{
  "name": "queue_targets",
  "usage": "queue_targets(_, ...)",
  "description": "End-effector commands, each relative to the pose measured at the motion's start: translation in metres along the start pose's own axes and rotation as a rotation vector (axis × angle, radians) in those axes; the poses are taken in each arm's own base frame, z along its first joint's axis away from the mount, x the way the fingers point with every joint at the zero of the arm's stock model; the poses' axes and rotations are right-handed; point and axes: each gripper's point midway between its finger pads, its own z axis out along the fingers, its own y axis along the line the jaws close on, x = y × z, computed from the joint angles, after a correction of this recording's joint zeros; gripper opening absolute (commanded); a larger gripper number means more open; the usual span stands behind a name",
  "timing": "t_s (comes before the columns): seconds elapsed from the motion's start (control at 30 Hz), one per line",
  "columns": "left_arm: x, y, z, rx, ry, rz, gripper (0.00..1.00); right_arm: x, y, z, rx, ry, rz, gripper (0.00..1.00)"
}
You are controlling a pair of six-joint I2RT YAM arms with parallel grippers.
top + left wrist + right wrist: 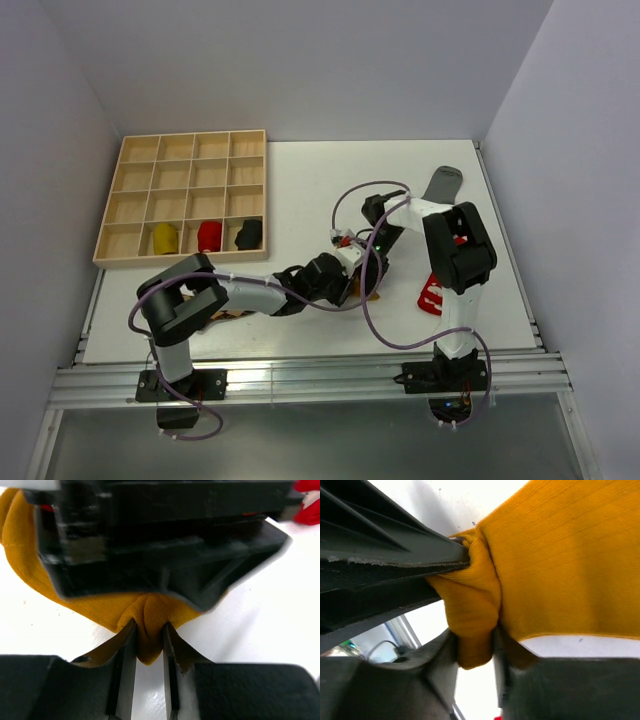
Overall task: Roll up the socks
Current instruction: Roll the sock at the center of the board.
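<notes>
Both claws clamp the mustard sock (pixel 150 611): left gripper (pixel 148 647) and right gripper (pixel 475 647) each pinch one small fold, which could slip free if they pull apart.

Left hand (pixel 148 630), right hand (pixel 475 645) — tip to tip, each tight on mustard sock (pixel 560 555).

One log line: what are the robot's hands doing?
left gripper: pinching mustard sock | right gripper: pinching same sock | sock: not rolled yet
</notes>
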Motion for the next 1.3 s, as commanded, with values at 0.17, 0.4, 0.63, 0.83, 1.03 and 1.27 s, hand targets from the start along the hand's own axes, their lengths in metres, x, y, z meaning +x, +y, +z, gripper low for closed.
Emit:
queue_targets(0.17,0.028,-0.013,0.005,0.233,0.125,-0.192,0.00,-0.012,-0.019,-0.019,0.167,-0.196,-0.022,0.54)
queue_targets(0.4,0.035,-0.005,0.007,0.246,0.254,-0.302,0.00,-0.017,-0.035,-0.082,0.381,-0.466,-0.023,0.58)
queue_targets(0.63,0.036,-0.005,0.000,0.345,0.369,-0.488,0.00,-0.003,-0.032,-0.108,0.613,-0.578,-0.186,0.61)
queue_targets(0.83,0.035,-0.008,-0.004,0.371,0.479,-0.610,0.00,0.014,-0.014,-0.095,0.653,-0.542,-0.411,0.64)
queue_targets(1.03,0.038,-0.002,-0.009,0.338,0.587,-0.672,0.00,0.019,0.004,-0.076,0.704,-0.509,-0.616,0.73)
queue_targets(1.27,0.038,0.005,-0.002,0.325,0.618,-0.718,0.00,0.010,0.025,-0.058,0.678,-0.483,-0.724,0.76)
